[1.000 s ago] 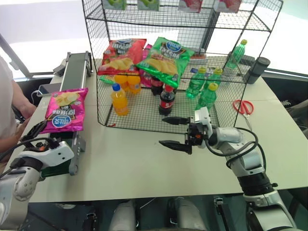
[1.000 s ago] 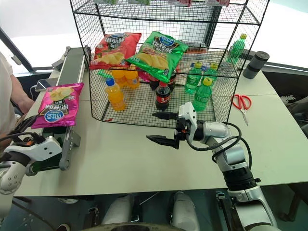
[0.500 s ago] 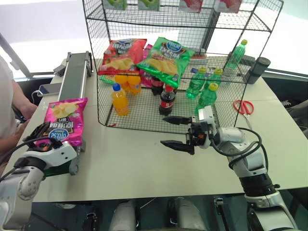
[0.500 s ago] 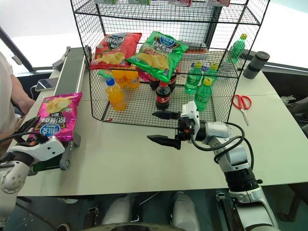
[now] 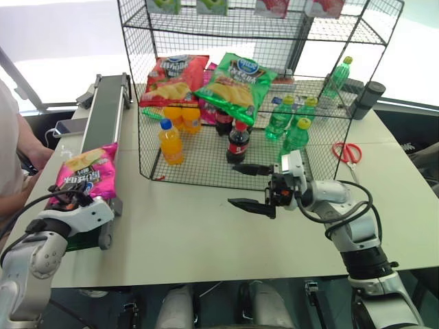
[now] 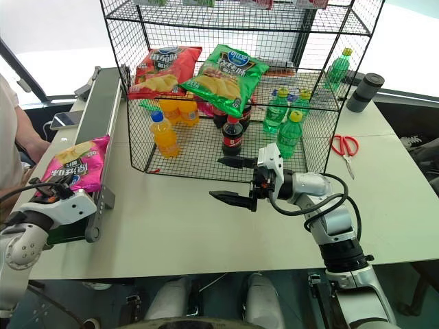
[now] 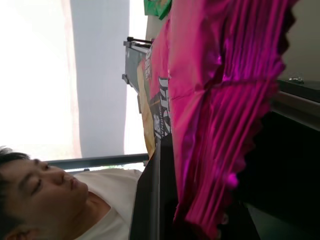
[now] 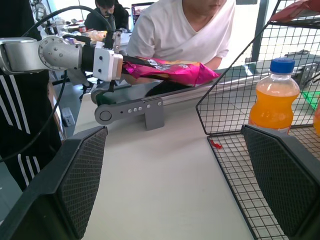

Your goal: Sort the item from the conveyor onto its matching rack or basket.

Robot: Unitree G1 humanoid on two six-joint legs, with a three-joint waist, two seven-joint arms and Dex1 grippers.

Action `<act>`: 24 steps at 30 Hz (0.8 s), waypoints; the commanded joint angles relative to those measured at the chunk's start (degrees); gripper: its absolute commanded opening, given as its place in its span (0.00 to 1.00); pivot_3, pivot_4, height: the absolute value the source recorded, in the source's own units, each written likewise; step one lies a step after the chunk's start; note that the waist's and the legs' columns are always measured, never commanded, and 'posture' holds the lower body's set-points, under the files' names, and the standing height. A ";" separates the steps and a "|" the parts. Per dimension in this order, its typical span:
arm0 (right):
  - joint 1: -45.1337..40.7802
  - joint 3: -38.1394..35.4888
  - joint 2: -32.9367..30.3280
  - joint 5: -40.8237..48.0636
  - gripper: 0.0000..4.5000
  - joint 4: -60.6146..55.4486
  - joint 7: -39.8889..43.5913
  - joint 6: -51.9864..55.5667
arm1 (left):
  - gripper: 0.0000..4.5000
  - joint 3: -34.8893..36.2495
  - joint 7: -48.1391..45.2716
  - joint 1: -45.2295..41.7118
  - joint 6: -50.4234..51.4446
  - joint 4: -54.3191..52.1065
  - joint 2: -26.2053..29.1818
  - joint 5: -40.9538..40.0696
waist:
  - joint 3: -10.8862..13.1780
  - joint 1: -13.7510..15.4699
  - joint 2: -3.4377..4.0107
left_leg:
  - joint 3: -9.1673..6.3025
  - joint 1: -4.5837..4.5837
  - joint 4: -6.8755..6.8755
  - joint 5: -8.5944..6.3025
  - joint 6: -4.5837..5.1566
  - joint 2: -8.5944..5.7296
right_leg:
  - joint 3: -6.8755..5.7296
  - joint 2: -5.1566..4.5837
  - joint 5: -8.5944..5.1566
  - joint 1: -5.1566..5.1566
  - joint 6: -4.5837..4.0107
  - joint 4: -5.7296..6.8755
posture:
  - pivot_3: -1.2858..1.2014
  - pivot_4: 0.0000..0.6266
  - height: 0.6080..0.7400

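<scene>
Over the conveyor (image 5: 103,123) end, left jaws pinching the pink bag's (image 5: 86,177) crimped edge, wrist close-up; right jaws spread.

Conveyor (image 5: 103,120) at 9 o'clock on table (image 5: 206,233), chip bag (image 5: 86,177) on its near end, rack (image 5: 247,96) at 12, scissors (image 5: 348,152) at 3.

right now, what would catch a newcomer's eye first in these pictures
The magenta-pink chip bag, pinched at its near edge by the shut left end effector at the near end of the conveyor. Next, the black wire rack mid-table, with red and green chip bags above orange, cola and green bottles. The right end effector hangs open before it.
</scene>
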 commanded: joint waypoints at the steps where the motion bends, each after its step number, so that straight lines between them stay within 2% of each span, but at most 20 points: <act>1: -1.42 -0.86 0.28 -0.42 1.00 -0.21 -0.42 -1.55 | 0.00 3.49 -1.25 -1.99 -0.22 -1.75 0.30 -5.77 | -0.01 0.08 -0.01 | 0.00 0.00 0.00 0.00 0.00 0.00 | 0.00 0.00 0.00 0.01 0.00 0.00 | 0.52 0.24 1.00; 4: -1.54 -0.63 0.17 -1.23 1.00 0.33 -0.38 -2.08 | 0.00 7.39 -3.96 -4.42 -0.64 -1.90 -0.60 -15.83 | -0.02 0.07 -0.03 | 0.01 -0.01 0.00 0.00 0.00 0.00 | 0.01 -0.01 0.00 0.10 0.00 0.00 | 0.52 0.24 1.00; 9: -1.96 -1.14 -0.16 -1.34 1.00 1.02 -0.09 -2.46 | 0.00 19.53 -25.94 -6.09 4.34 -4.51 1.52 -51.87 | -0.02 -0.36 -0.03 | 0.02 -0.02 0.01 0.01 -0.02 0.03 | 0.00 0.00 0.01 0.10 0.00 0.01 | 0.52 0.24 1.00; 12: -1.91 -1.53 -1.11 -1.38 1.00 1.46 0.57 -2.41 | 0.00 28.61 -37.07 -3.61 16.93 -7.77 5.57 -72.75 | -0.01 -1.03 -0.03 | 0.02 -0.03 0.01 0.04 -0.07 0.06 | -0.01 0.05 0.00 0.11 -0.01 0.02 | 0.52 0.24 1.00; 13: -1.84 -1.64 -1.34 -1.32 1.00 1.53 0.70 -2.31 | 0.00 31.79 -38.19 -3.07 23.37 -7.90 7.19 -80.52 | 0.00 -1.13 -0.02 | 0.02 -0.02 0.01 0.04 -0.08 0.06 | -0.01 0.06 0.00 0.12 -0.01 0.02 | 0.52 0.24 1.00; 17: -1.03 -2.32 -2.67 1.49 1.00 -0.17 0.77 2.15 | 0.00 39.03 -41.94 0.15 39.03 -6.89 12.05 -97.25 | 0.03 -1.17 0.05 | 0.00 0.04 0.01 0.05 -0.11 0.03 | -0.01 0.17 -0.01 0.18 0.01 0.04 | 0.52 0.24 1.00; 19: 0.09 -3.25 -4.10 5.23 1.00 -2.54 0.97 7.33 | 0.00 38.11 -42.35 1.40 45.08 -7.89 12.30 -105.44 | 0.04 -1.02 0.06 | 0.00 0.05 0.01 0.05 -0.10 0.00 | -0.01 0.19 -0.01 0.20 0.01 0.03 | 0.52 0.24 1.00; 24: 2.50 -6.11 -9.26 17.48 1.00 -8.53 0.75 24.35 | 0.00 26.44 -40.00 -0.73 50.22 -12.00 7.32 -115.30 | 0.03 -0.75 0.05 | -0.09 0.04 0.02 0.05 -0.10 -0.05 | -0.02 0.16 -0.02 0.29 0.00 -0.04 | 0.52 0.24 1.00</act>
